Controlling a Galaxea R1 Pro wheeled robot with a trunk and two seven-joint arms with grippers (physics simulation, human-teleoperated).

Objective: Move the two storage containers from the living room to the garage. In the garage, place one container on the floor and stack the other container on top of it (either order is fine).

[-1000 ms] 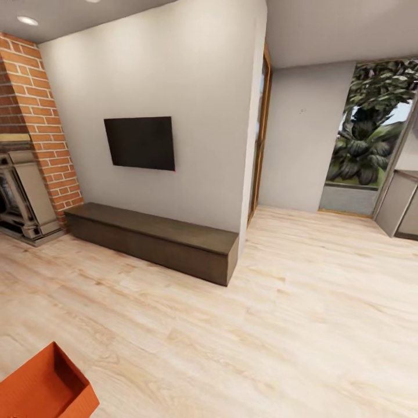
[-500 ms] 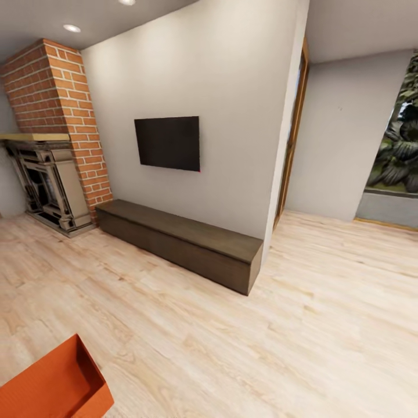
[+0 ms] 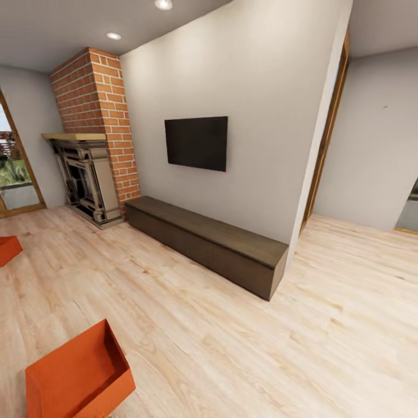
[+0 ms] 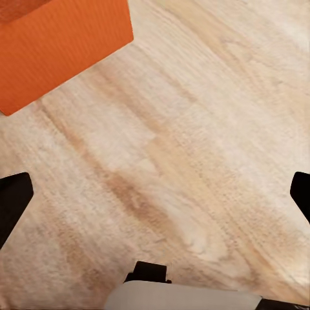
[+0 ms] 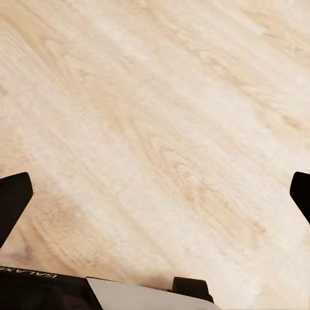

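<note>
Both pincers, left (image 4: 155, 194) and right (image 5: 155, 194), hang wide and empty over the plank floor (image 3: 244, 342), so I'd square up to the nearer storage container (image 3: 78, 377) low on the robot's left before reaching, the other container (image 3: 8, 248) lying farther left.

"GALAXEA", upside down, right arm housing (image 5: 39, 284)

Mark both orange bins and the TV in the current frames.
Near orange bin (image 3: 78, 377), head view, on its inside floor.
Far orange bin (image 3: 7, 248), head view, on its visible corner at the frame's left edge.
TV (image 3: 196, 143), head view, at the screen's centre.
</note>
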